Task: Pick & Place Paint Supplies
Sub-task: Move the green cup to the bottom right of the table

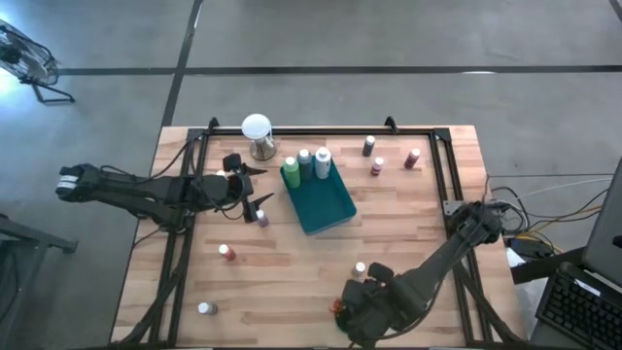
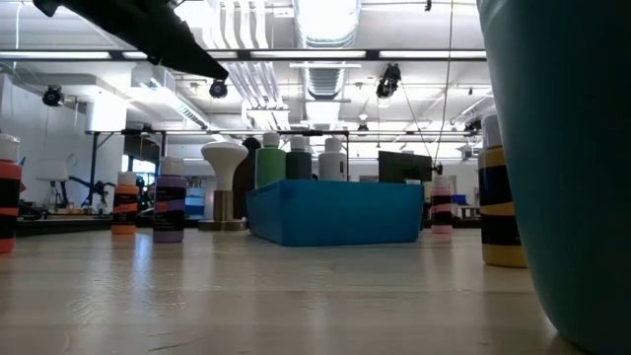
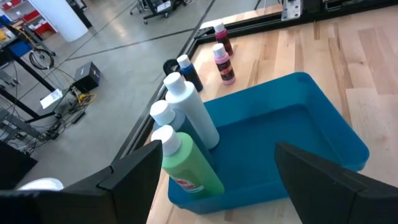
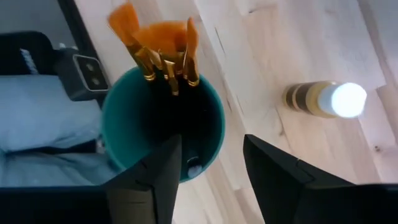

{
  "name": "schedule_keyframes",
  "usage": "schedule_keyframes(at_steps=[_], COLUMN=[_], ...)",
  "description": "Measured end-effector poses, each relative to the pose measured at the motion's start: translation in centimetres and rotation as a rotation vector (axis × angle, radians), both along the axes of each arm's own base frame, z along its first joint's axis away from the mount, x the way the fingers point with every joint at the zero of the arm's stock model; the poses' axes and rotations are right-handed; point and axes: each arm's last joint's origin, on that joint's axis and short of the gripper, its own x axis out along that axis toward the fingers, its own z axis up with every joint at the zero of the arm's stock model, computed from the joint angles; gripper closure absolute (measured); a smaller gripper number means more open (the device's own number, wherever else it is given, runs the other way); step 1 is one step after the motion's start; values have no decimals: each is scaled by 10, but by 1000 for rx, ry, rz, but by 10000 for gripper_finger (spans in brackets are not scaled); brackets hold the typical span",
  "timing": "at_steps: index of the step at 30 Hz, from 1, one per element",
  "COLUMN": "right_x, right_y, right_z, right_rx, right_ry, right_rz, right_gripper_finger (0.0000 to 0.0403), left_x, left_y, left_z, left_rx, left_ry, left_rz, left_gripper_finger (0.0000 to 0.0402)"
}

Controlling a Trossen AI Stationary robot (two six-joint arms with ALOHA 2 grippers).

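A teal cup (image 4: 163, 127) holding orange-bristled brushes (image 4: 163, 46) stands near the table's front edge. My right gripper (image 4: 211, 168) hovers open right above it, pointing down, one finger over the rim and one outside. A yellow-banded bottle (image 4: 323, 99) stands upright beside the cup. My left gripper (image 3: 217, 152) waits open at the left, above the table, facing the teal tray (image 1: 326, 206). Green and white bottles (image 3: 186, 146) stand inside the tray's far end. In the high view the right gripper (image 1: 355, 303) hides most of the cup.
A white globe (image 1: 257, 131) stands at the back. Loose bottles stand at the back right (image 1: 377, 165), by the tray's left side (image 1: 262, 216) and at the front left (image 1: 226, 253), (image 1: 205, 308). A black frame (image 1: 321, 130) runs along the table's edges.
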Motion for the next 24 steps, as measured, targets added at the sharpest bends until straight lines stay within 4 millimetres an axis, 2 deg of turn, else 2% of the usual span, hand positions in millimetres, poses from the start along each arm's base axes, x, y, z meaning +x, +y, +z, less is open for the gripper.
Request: schedule_keyframes(at_steps=[10,24], right_x=[10,14], right_y=[-1,-4], right_z=[-15,-39], right_rx=[-26,-1], right_ry=[15,46], right_rz=[16,17], right_gripper_finger=[259,230], left_x=[0,0], left_y=[0,0], left_z=[0,-1], left_rx=[-5,-5], left_ry=[-2,7], left_rz=[2,2], left_gripper_finger=[87,87])
